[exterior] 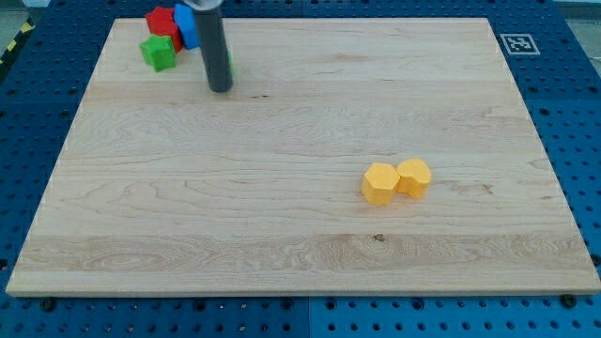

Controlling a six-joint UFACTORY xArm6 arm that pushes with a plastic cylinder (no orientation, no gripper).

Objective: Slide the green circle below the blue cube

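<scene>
My tip [220,90] rests on the board near the view's top left. A thin green sliver [230,64] shows at the rod's right edge; it seems to be the green circle, mostly hidden behind the rod. The blue cube [187,28] sits just up and left of the rod, partly covered by it. A red block [161,21] touches the blue cube's left side. A second green block [158,53], a star, lies below the red one, left of the rod.
Two yellow blocks [380,183] [414,177] sit side by side, touching, right of the board's middle. The wooden board [282,225] lies on a blue pegboard, with a marker tag [517,43] at its top right.
</scene>
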